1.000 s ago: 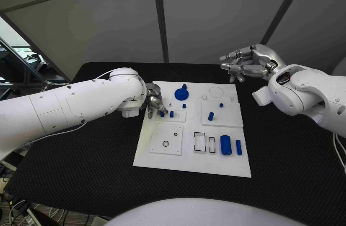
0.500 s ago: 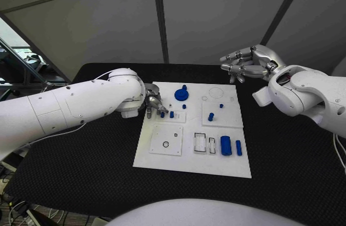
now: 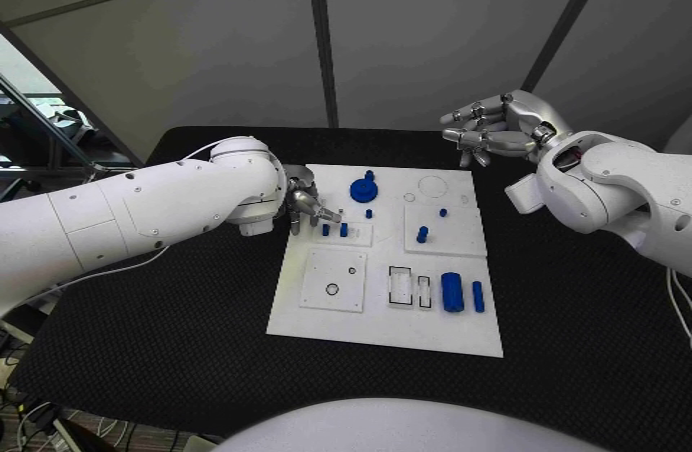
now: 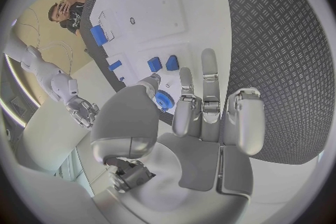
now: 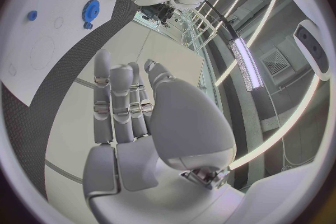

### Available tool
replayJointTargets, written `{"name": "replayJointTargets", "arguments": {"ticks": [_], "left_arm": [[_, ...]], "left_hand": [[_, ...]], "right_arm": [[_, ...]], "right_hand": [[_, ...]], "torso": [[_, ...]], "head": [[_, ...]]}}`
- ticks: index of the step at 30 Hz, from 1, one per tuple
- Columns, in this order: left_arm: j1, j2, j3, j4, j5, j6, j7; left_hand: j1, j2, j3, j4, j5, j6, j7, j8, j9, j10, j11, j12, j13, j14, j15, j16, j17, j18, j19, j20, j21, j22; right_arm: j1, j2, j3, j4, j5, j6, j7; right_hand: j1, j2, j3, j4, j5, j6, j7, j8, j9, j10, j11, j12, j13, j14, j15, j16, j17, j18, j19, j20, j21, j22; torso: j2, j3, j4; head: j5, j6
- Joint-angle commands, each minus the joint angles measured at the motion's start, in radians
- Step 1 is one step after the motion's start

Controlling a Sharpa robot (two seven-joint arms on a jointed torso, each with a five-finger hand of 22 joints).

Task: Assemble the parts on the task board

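Note:
The white task board (image 3: 433, 322) lies mid-table. On it are a blue gear (image 3: 364, 187), two short blue pegs (image 3: 333, 229) standing in a small plate, another peg (image 3: 421, 233), a thick blue cylinder (image 3: 453, 290) and a slim blue bar (image 3: 477, 295). My left hand (image 3: 306, 209) hovers at the board's left edge beside the two pegs, fingers apart and holding nothing. In the left wrist view the left hand (image 4: 203, 106) has some fingers curled, with the pegs (image 4: 162, 63) and the gear (image 4: 163, 99) beyond them. My right hand (image 3: 493, 127) is raised past the board's far right corner, empty.
Two empty rectangular slots (image 3: 408, 285) sit beside the cylinder. A square plate with a round hole (image 3: 333, 278) lies at the board's near left, and a circle outline (image 3: 431, 184) at the far right. Black table (image 3: 173, 312) surrounds the board.
My left hand has barely moved and is still beside the two pegs. The right hand has not moved.

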Motion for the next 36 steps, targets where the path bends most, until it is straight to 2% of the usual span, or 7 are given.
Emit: {"name": "replayJointTargets", "arguments": {"ticks": [1, 6, 10, 12, 14, 24, 36], "left_arm": [[0.001, -0.006, 0.002, 0.003, 0.028, -0.082, 0.036], [0.001, -0.018, 0.003, 0.004, 0.073, -0.183, 0.113], [0.002, -0.021, 0.003, 0.006, 0.089, -0.261, 0.203], [0.002, -0.02, 0.003, 0.01, 0.093, -0.307, 0.267], [0.002, -0.017, 0.002, 0.014, 0.086, -0.35, 0.335], [0.002, 0.031, -0.012, 0.008, -0.142, -0.437, 0.513], [0.0, 0.095, -0.053, -0.033, -0.348, -0.381, 0.513]], "left_hand": [[0.012, 0.016, -0.034, 0.014, -0.004, -0.014, 0.004, 0.003, 0.001, -0.001, 0.001, -0.017, 0.083, 0.003, -0.003, 0.001, 0.001, -0.014, 0.019, -0.002, -0.018, 0.173], [0.044, 0.03, -0.122, 0.023, 0.0, -0.096, 0.036, -0.042, -0.019, -0.145, 0.028, -0.192, -0.117, -0.017, 0.014, -0.006, -0.002, 0.02, -0.065, 0.01, -0.168, 0.093], [0.158, 0.04, -0.158, 0.006, 0.001, -0.17, 0.08, -0.094, -0.066, -0.427, 0.073, -0.497, -0.436, -0.122, 0.05, 0.002, -0.024, 0.093, -0.306, 0.042, -0.559, -0.12], [0.241, 0.045, -0.16, -0.008, 0.002, -0.201, 0.108, -0.125, -0.105, -0.506, 0.095, -0.57, -0.501, -0.197, 0.075, 0.002, -0.046, 0.12, -0.425, 0.063, -0.746, -0.226], [0.36, 0.047, -0.139, -0.047, 0.001, -0.225, 0.125, -0.164, -0.157, -0.571, 0.112, -0.637, -0.564, -0.237, 0.088, -0.008, -0.068, 0.122, -0.449, 0.082, -0.798, -0.263], [0.516, 0.013, -0.083, -0.084, 0.002, -0.19, 0.115, -0.257, -0.331, -0.615, 0.113, -0.794, -0.792, -0.209, 0.084, 0.03, -0.098, 0.129, -0.417, 0.081, -0.825, -0.295], [0.524, -0.013, -0.083, -0.081, 0.002, -0.091, 0.1, -0.322, -0.456, -0.581, 0.093, -0.837, -0.925, -0.061, 0.045, 0.185, -0.058, 0.064, -0.17, 0.044, -0.415, -0.047]], "right_arm": [[0.002, 0.001, 0.001, -0.001, -0.002, 0.006, 0.011], [0.002, 0.002, 0.001, -0.002, -0.002, 0.006, 0.01], [0.002, 0.002, 0.001, -0.003, -0.002, 0.005, 0.01], [0.002, 0.002, 0.001, -0.004, -0.003, 0.004, 0.01], [0.002, 0.002, 0.001, -0.004, -0.004, 0.003, 0.01], [0.002, 0.005, 0.001, -0.003, -0.018, 0.002, 0.01], [0.002, 0.006, 0.001, -0.002, -0.021, 0.001, 0.01]], "right_hand": [[0.0, -0.004, 0.005, -0.003, 0.006, -0.007, 0.001, 0.007, -0.001, -0.006, 0.0, 0.003, -0.001, 0.009, 0.0, -0.006, 0.001, 0.005, 0.006, -0.003, -0.004, -0.001], [0.0, -0.004, 0.005, -0.003, 0.006, -0.007, 0.001, 0.007, -0.001, -0.006, 0.0, 0.003, -0.001, 0.009, 0.0, -0.006, 0.001, 0.005, 0.006, -0.003, -0.004, -0.001], [0.0, -0.004, 0.005, -0.003, 0.006, -0.007, 0.001, 0.007, -0.001, -0.006, 0.0, 0.003, -0.001, 0.009, 0.0, -0.006, 0.001, 0.005, 0.006, -0.003, -0.004, -0.001], [0.001, -0.003, 0.006, -0.003, 0.006, -0.007, 0.001, 0.007, -0.001, -0.006, 0.0, 0.003, -0.001, 0.01, 0.0, -0.006, 0.002, 0.005, 0.007, -0.003, -0.005, -0.001], [0.001, -0.003, 0.006, -0.003, 0.006, -0.007, 0.001, 0.007, -0.001, -0.006, 0.0, 0.003, -0.001, 0.01, 0.0, -0.006, 0.002, 0.005, 0.007, -0.003, -0.005, -0.001], [0.003, -0.003, 0.008, -0.004, 0.009, -0.007, 0.001, 0.008, -0.001, -0.006, 0.0, 0.003, -0.002, 0.01, 0.0, -0.007, 0.002, 0.005, 0.007, -0.003, -0.006, -0.002], [0.005, -0.004, 0.012, -0.006, 0.02, -0.008, 0.001, 0.009, -0.001, -0.007, 0.0, 0.003, -0.004, 0.011, -0.001, -0.009, 0.003, 0.005, 0.009, -0.003, -0.007, -0.002]], "torso": [[0.0, 0.0004, 0.0002], [0.0, 0.0009, 0.001], [0.0, 0.0014, 0.0001], [0.0, 0.0014, -0.0013], [0.0, 0.0008, -0.0012], [0.001, 0.0013, -0.0023], [0.003, 0.0017, -0.0021]], "head": [[0.0, 0.001], [-0.002, 0.004], [-0.005, 0.005], [-0.006, 0.006], [-0.007, 0.007], [-0.012, 0.012], [-0.02, 0.013]]}}
